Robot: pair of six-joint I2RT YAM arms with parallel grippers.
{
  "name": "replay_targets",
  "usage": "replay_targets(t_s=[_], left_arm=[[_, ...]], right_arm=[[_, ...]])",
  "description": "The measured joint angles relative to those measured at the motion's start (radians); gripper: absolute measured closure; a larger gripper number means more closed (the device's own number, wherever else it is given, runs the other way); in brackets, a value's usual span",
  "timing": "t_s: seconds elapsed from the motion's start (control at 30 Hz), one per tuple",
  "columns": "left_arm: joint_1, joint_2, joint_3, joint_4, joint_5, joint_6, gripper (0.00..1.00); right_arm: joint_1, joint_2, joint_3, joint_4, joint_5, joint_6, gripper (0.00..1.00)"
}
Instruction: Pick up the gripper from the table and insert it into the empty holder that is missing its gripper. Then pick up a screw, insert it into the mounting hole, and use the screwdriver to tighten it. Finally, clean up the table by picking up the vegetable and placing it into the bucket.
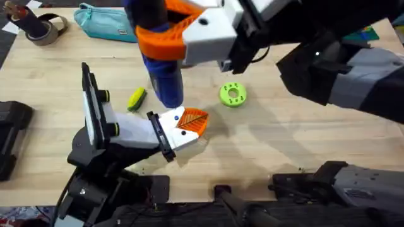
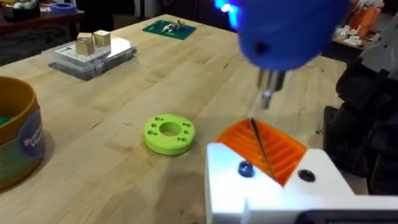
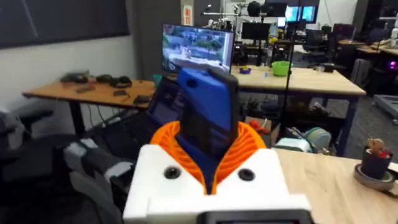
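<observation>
My right gripper (image 1: 165, 33) hangs high over the table, shut on the blue screwdriver (image 1: 164, 75), which points straight down. In the right wrist view the blue handle (image 3: 208, 109) stands between the orange pads (image 3: 249, 146). The screwdriver's metal tip (image 2: 267, 96) hovers just above my left gripper (image 2: 261, 149), whose orange ribbed pads lie together with nothing between them. A small blue screw (image 2: 244, 168) sits in the white finger mount (image 2: 273, 190), beside a dark hole (image 2: 305, 176). The yellow-green vegetable (image 1: 136, 99) lies on the table left of the screwdriver. The tan bucket (image 2: 15, 137) stands left of the lime-green disc in the left wrist view.
A lime-green disc with holes (image 1: 233, 94) lies right of the screwdriver. A teal pouch (image 1: 104, 22) and a tan ring-shaped object (image 1: 43, 28) sit at the back left. A clear box with cubes (image 2: 93, 53) and a green board (image 2: 168, 28) lie farther off.
</observation>
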Motion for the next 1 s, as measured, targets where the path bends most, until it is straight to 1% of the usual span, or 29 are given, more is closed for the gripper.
replay_targets(t_s=[0.13, 0.3, 0.67, 1.0], left_arm=[[0.000, 0.000, 0.000, 0.000, 0.000, 0.000, 0.989], [0.000, 0.000, 0.000, 0.000, 0.000, 0.000, 0.989], [0.000, 0.000, 0.000, 0.000, 0.000, 0.000, 0.989], [0.000, 0.000, 0.000, 0.000, 0.000, 0.000, 0.989]], right_arm=[[-0.027, 0.000, 0.000, 0.005, -0.001, 0.080, 0.968], [-0.051, 0.000, 0.000, 0.037, -0.001, 0.099, 0.970], [-0.043, 0.007, 0.000, 0.050, -0.001, -0.036, 0.970], [-0.037, 0.007, -0.031, 0.050, 0.000, -0.099, 0.970]])
